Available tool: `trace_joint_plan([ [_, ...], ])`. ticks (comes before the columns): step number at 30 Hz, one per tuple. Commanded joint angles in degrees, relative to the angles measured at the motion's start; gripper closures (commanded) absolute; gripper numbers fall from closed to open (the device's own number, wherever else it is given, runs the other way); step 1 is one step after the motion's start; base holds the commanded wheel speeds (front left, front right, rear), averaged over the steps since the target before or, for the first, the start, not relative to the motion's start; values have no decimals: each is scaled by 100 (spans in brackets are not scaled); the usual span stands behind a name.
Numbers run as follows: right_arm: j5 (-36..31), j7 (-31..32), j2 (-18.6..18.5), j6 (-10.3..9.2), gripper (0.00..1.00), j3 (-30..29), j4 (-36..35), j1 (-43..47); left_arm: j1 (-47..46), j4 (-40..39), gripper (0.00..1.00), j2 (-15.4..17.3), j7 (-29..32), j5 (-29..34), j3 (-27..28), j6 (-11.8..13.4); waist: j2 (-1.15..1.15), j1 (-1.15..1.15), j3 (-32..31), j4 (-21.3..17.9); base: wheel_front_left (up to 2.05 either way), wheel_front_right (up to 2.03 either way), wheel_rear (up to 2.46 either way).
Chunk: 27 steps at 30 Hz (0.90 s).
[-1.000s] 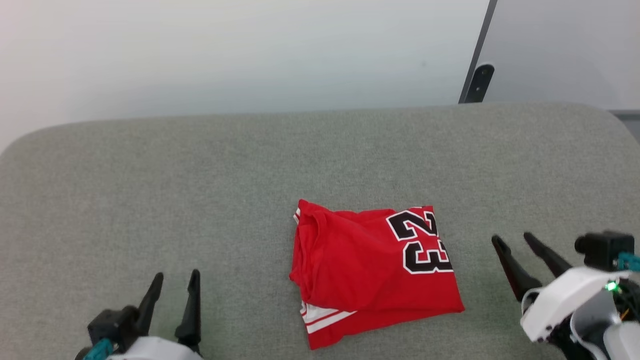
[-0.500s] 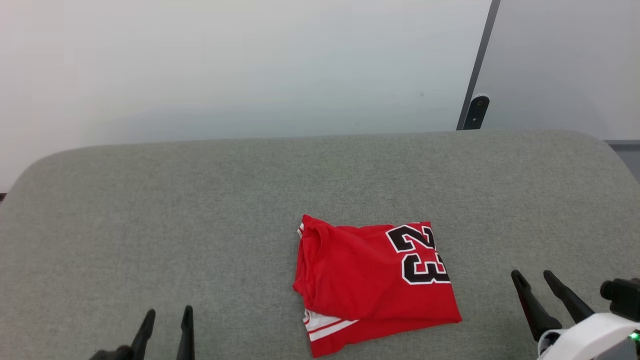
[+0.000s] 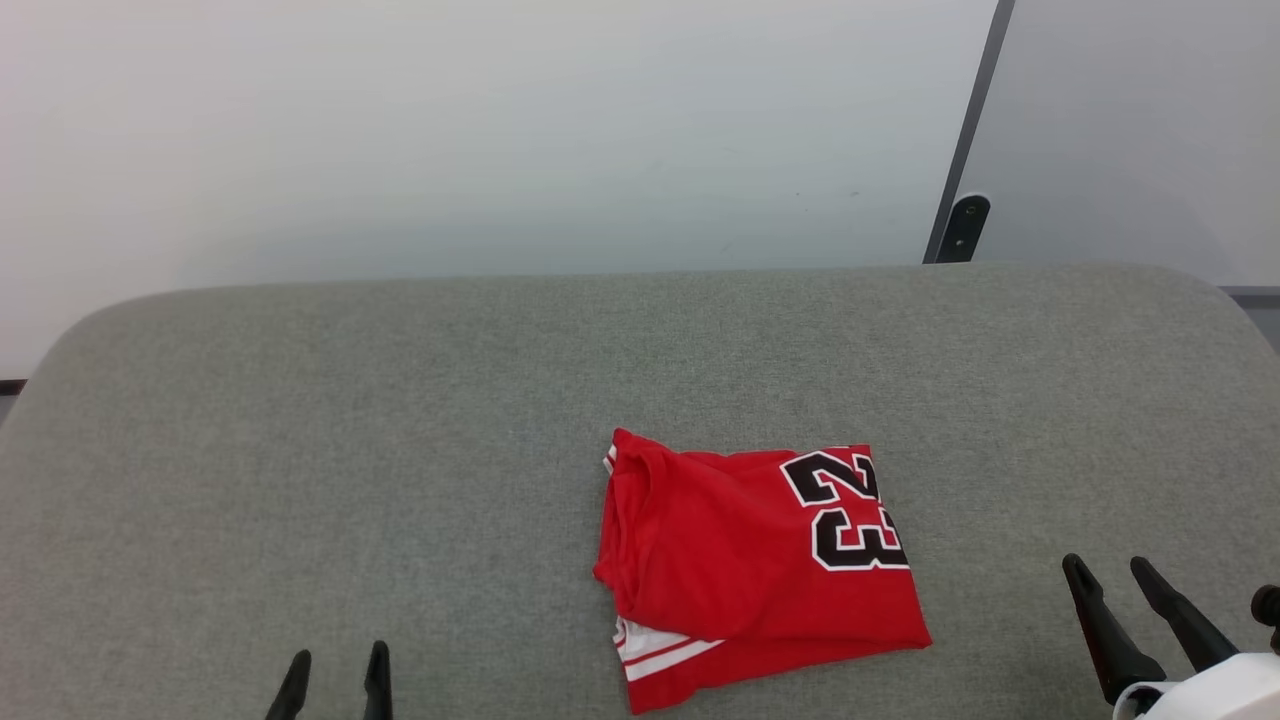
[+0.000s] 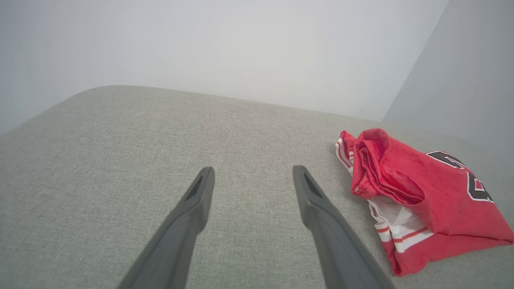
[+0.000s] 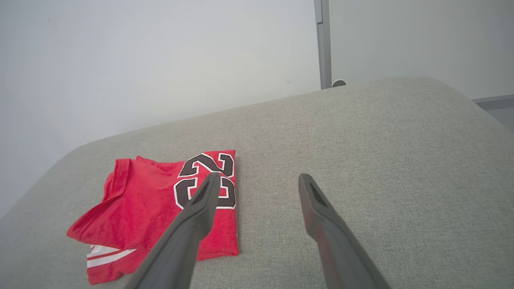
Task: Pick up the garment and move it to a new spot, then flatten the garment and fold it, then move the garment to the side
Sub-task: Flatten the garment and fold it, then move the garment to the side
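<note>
Upholstery in grey weave, the broad padded surface (image 3: 300, 420), took up the lower two thirds of the head view, with a pale wall (image 3: 450, 130) across the top and a dark post (image 3: 965, 228) at the upper right. The folded red jersey (image 3: 740, 570) lay flat on that surface just right of centre and low in the frame, touching neither arm. Its outline was close to square, with its slightly longer side running left to right and its bottom edge rising toward the right. The right gripper (image 3: 1106, 562) showed at the lower right corner and the left gripper (image 3: 339, 652) at the bottom edge, left of centre. Both had their fingers spread wide with nothing between them. The jersey lay between the two: to the right of the left jaws and well apart from them, to the left of the right jaws and nearer. The right arm therefore looked better placed for a sideways move. The black "23" (image 3: 848, 510) sat on the side facing the right gripper, and the striped white trim (image 3: 660, 652) peeked out at the lower left corner.
</note>
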Motion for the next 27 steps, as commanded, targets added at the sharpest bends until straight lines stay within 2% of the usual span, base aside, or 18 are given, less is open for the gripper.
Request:
trace_joint_plan([
  [1,-57,37,30,-7,0,-33,-47,67,75,-46,0,11,23,8,-1,42,0,0,10,7,0,0,0],
  [18,-125,193,153,-7,0,-5,-130,-36,-43,-244,0,62,105,-26,-66,133,0,0,92,79,0,0,0],
  [27,-205,599,-150,-7,0,469,100,-836,-368,-141,0,-2,79,-32,-225,54,0,0,286,252,0,0,0],
])
